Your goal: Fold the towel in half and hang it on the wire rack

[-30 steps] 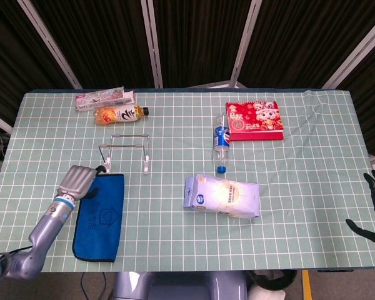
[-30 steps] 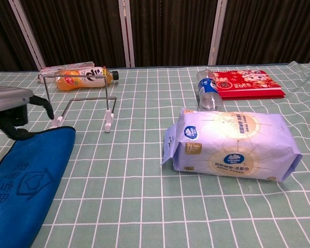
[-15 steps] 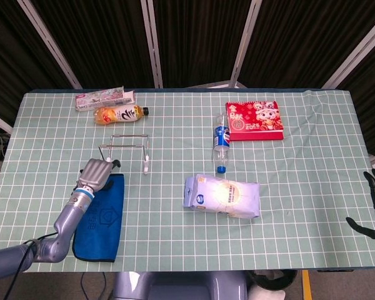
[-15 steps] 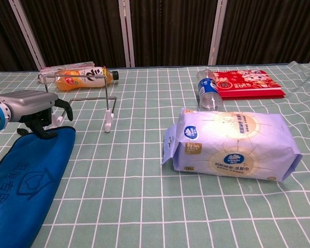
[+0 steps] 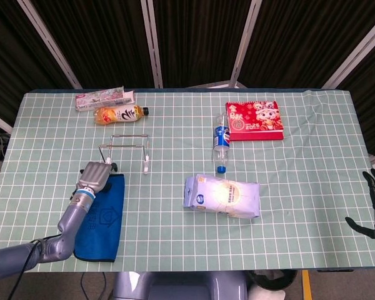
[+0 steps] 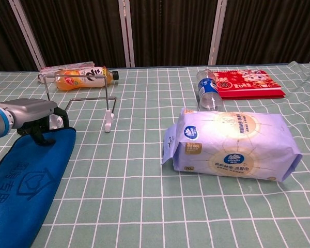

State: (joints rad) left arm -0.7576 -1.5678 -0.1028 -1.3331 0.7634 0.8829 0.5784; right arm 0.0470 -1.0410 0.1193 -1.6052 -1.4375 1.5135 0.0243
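Left hand (image 6: 33, 116) on far edge of flat towel (image 6: 23, 183)

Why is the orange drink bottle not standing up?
I cannot tell why. The orange drink bottle lies tipped on its side on the table, cap pointing right.

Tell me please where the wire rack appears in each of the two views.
Head view: the wire rack stands left of centre, between the orange drink bottle behind it and the blue towel in front.
Chest view: the wire rack is at upper left, in front of the same bottle.
Shared landmark: the orange drink bottle.
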